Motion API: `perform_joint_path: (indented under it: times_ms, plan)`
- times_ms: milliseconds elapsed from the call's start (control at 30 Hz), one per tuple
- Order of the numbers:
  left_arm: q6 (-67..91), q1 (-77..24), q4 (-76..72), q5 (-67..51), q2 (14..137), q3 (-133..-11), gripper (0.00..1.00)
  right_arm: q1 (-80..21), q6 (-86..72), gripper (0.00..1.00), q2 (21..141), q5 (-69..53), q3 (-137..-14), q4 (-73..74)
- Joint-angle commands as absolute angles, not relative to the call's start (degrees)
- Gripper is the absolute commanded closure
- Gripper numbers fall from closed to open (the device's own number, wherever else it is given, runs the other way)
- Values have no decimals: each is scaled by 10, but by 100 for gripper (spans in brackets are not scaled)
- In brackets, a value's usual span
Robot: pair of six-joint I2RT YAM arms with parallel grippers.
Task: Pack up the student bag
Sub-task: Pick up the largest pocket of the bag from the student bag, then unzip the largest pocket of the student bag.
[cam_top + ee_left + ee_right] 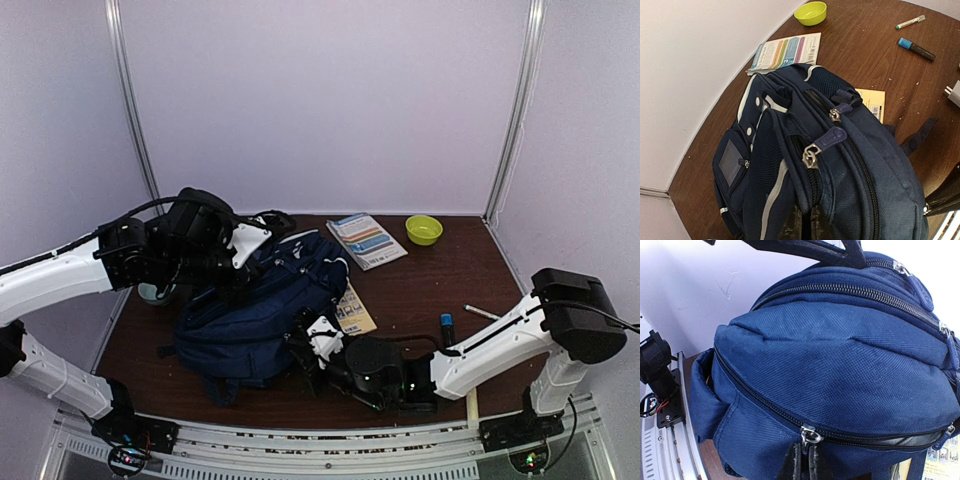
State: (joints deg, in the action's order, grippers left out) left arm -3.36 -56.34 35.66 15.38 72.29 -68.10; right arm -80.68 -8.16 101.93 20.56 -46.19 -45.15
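Note:
The navy-blue student bag (262, 312) lies on the dark wooden table, zippers upward. In the left wrist view the bag (855, 170) fills much of the frame, and my left gripper (806, 227) is shut on a fabric fold beside an open zipper, just below its metal slider (811, 156). In the top view the left gripper (240, 275) is at the bag's left upper edge. My right gripper (802, 463) is shut on the metal zipper pull (810, 436) of the bag's lower compartment (840, 360). In the top view it (314, 340) is at the bag's near right side.
A colourful booklet (366, 240) and a green bowl (424, 229) lie at the back. A yellow booklet (354, 312) sticks out from under the bag. A blue marker (447, 328) and a white pen (481, 312) lie right. A teal cup (153, 293) stands left.

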Motion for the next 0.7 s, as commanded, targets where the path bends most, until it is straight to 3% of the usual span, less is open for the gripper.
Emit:
perform_joint_path:
  times_ms: [0, 667]
  plan:
    - [-34, -561, 290, 159, 717, -708, 100, -818, -101, 100, 987, 191, -455, -445]
    - [-51, -561, 292, 99, 721, -706, 100, -819, -117, 100, 807, 314, -406, -274]
